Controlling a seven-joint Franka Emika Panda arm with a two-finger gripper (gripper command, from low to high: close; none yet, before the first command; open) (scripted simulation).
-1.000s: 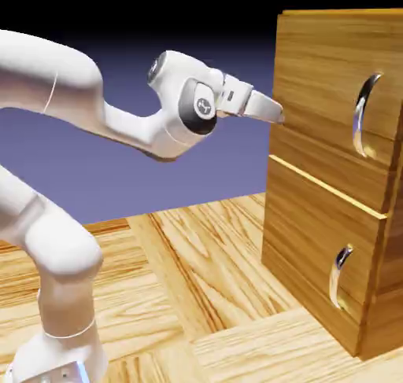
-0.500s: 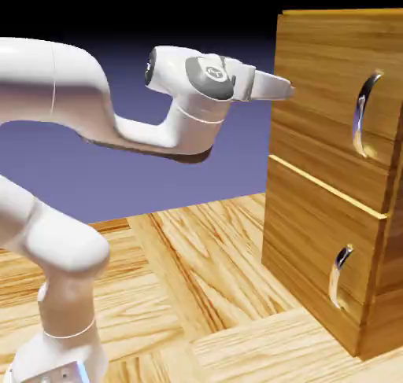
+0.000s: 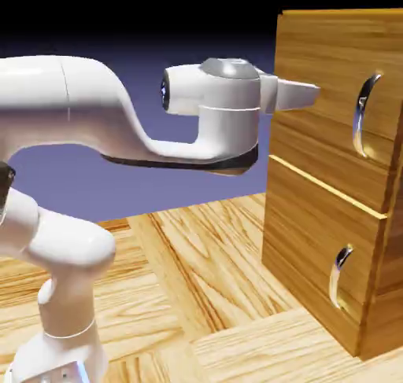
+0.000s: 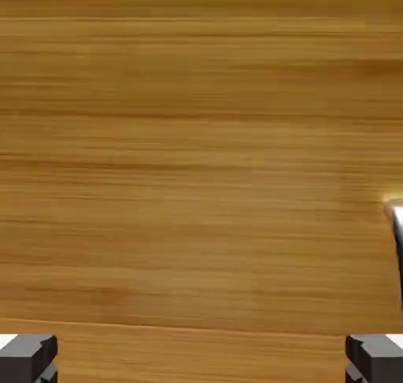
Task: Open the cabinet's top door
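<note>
The hand [image 3: 315,95] (fingers spread wide, holding nothing) faces the top door [image 4: 197,153]; no writing shows.

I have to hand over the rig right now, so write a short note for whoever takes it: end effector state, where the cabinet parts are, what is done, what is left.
End effector: open, empty, fingers spread wide in the hand view, pointed level at the top door.
Cabinet: on the floor at the exterior view's right. The top door's handle is to the right of the fingertips; in the hand view only its edge shows at the right border.
Done: the approach to the door face.
Left: align on the handle, close on it, pull the door open. The door looks shut.
</note>
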